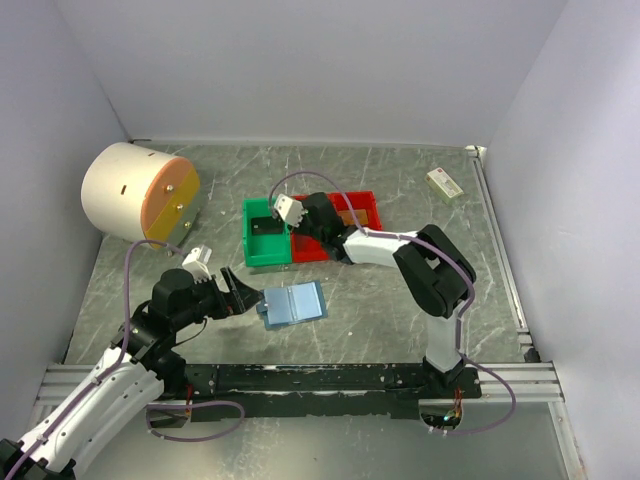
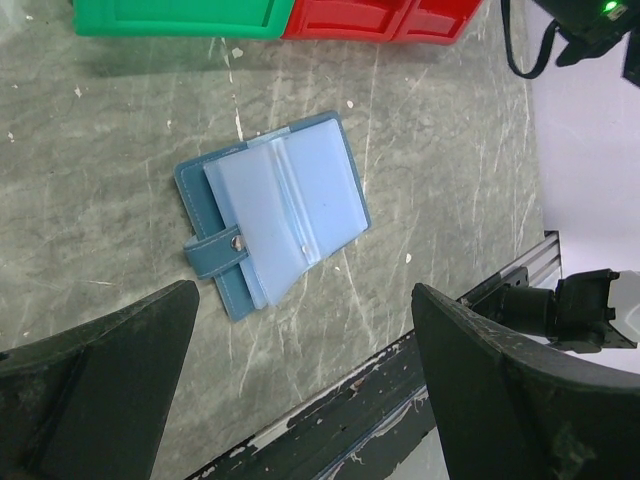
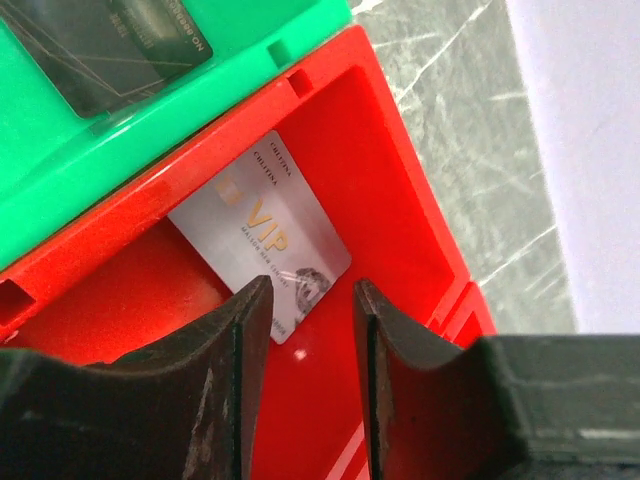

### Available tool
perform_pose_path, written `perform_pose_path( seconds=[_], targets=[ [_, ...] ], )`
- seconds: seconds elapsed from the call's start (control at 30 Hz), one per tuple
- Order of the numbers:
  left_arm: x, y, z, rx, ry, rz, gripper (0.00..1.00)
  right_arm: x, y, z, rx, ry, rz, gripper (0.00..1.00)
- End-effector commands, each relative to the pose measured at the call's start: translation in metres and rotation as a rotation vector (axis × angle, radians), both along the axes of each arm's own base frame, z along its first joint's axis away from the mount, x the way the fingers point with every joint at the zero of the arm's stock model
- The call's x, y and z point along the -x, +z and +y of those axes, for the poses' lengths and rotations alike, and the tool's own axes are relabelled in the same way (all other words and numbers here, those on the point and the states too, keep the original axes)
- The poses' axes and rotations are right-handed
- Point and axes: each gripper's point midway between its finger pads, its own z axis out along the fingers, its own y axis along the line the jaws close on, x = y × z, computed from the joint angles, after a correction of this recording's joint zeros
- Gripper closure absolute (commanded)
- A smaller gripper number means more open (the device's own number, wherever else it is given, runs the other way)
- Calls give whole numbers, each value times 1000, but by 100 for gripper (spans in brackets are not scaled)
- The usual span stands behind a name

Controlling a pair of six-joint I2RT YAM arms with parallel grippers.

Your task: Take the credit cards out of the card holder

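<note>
The blue card holder (image 1: 292, 303) lies open and flat on the table, with pale plastic sleeves showing in the left wrist view (image 2: 272, 213). My left gripper (image 1: 250, 300) is just left of it, wide open and empty (image 2: 305, 295). A silver VIP credit card (image 3: 262, 238) lies flat in the red bin (image 1: 350, 228). A dark credit card (image 3: 120, 40) lies in the green bin (image 1: 262, 250). My right gripper (image 1: 300, 232) hovers over the red bin, its jaws a little apart with nothing between them (image 3: 310, 292), above the silver card's lower corner.
A white and orange cylinder (image 1: 140, 190) lies at the back left. A small cream box (image 1: 444, 182) sits at the back right. A black rail (image 1: 330, 378) runs along the near table edge, close to the holder (image 2: 400, 400).
</note>
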Motion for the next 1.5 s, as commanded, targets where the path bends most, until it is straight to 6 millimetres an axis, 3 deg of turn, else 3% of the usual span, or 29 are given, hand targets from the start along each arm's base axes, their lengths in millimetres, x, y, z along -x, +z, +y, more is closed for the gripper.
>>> perform_pose_path(
  seconds=[0.0,0.1,0.23,0.33,0.43,0.6,0.67,0.83,1.2,1.33,1.47],
  targets=[
    [-3,9,-4,20,-18,-32,1,0,47,6,-288,-174,69,63],
    [-3,9,-3,18,-14,-33,1,15,46,12,-434,-297,236,66],
    [-5,8,-2,18,-2,-30,1,38,25,16,-475,-403,455,75],
    [-5,5,-3,18,1,-21,1,47,12,18,-509,-479,553,87],
    [-5,2,-3,18,2,-12,1,53,-2,18,-530,-550,606,91],
    [-4,-1,1,3,18,0,1,44,-17,19,-502,-611,616,94],
    [-4,1,0,10,16,-5,1,36,-31,19,-468,-645,611,94],
    [-4,2,1,9,18,-5,1,24,-40,29,-463,-659,614,94],
    [-6,1,0,-7,11,1,1,-5,-45,24,-466,-703,492,94],
    [-6,0,-1,-8,8,4,1,-9,-43,23,-451,-700,478,94],
    [-5,0,-1,-5,6,4,1,3,-31,30,-457,-639,533,92]
  ],
)
